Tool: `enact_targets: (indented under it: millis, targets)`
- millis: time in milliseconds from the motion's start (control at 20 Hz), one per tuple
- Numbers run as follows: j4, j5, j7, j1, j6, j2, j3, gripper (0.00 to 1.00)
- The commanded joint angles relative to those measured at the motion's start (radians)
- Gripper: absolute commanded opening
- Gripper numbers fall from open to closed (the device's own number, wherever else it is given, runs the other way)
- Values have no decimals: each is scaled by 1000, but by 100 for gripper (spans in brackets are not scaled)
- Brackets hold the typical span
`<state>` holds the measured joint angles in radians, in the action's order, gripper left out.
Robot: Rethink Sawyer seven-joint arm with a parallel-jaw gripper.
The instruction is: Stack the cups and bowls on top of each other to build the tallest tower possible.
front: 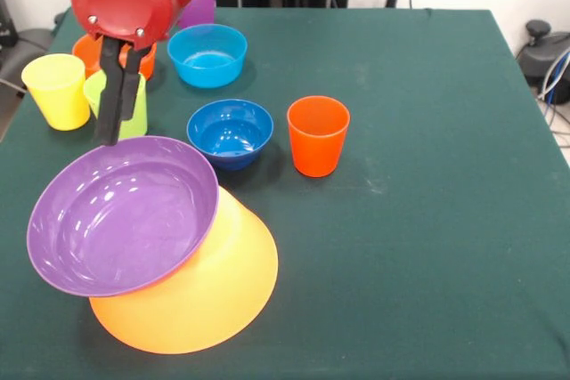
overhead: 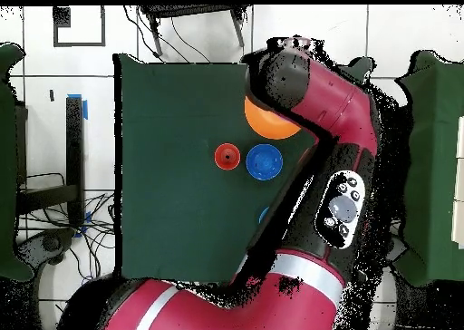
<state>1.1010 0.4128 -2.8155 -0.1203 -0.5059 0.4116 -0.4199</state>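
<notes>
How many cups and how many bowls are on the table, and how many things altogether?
Cups: 4 - yellow cup, green cup, orange-red cup, purple cup
Bowls: 5 - light blue bowl, dark blue bowl, purple bowl, big yellow-orange bowl, small orange bowl
Total: 9

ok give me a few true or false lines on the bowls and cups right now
1. The purple bowl rests tilted on the upturned yellow-orange bowl. True.
2. The orange-red cup sits on top of the purple bowl. False: it stands on the table, beside the dark blue bowl.
3. The tool is in the air, well above the purple bowl. True.
4. The light blue bowl is upside down. False: it stands open side up.
5. The yellow cup lies on its side. False: it stands upright.
</notes>
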Motion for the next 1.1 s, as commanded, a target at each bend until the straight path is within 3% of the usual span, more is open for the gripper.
enact_targets:
  millis: [50,500,1100]
  targets:
    - [184,-29,25,-9,-10,3,179,100]
    - [219,-44,18,-14,40,5,192,100]
    - [204,-61,36,-30,29,5,195,100]
